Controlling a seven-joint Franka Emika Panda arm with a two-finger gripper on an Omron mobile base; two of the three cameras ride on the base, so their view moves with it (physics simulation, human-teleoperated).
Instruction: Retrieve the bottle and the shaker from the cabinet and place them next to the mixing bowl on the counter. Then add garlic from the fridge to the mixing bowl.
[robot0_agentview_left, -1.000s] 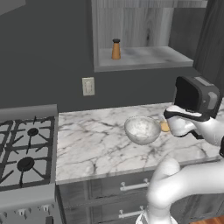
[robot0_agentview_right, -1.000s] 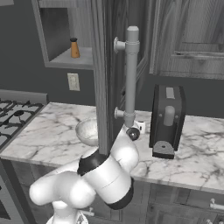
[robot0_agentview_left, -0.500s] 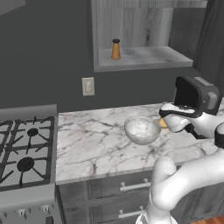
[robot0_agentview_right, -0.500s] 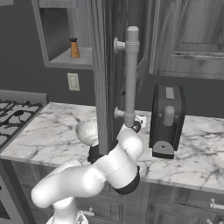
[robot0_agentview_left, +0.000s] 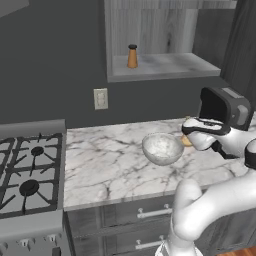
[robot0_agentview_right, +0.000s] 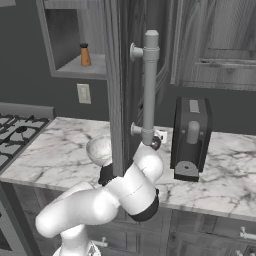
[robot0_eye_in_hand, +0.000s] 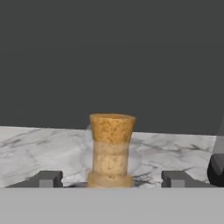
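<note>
Hand view looks at the bottle (robot0_eye_in_hand: 111, 148) neck, upright on the counter (robot0_eye_in_hand: 39, 146) between the gripper (robot0_eye_in_hand: 111, 178) fingers, which are spread with gaps on both sides. Left base view shows the bowl (robot0_agentview_left: 162, 148) just left of the gripper (robot0_agentview_left: 192, 131), and the shaker (robot0_agentview_left: 132, 56) on the cabinet (robot0_agentview_left: 165, 67) shelf. Right base view adds a coffee machine on the counter.

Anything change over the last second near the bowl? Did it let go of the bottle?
The gripper has opened: its finger tips now stand apart on either side of the bottle, which stands upright on the counter beside the mixing bowl. The hand shifted slightly. The bowl, the shaker in the cabinet and the coffee machine stayed put.
</note>
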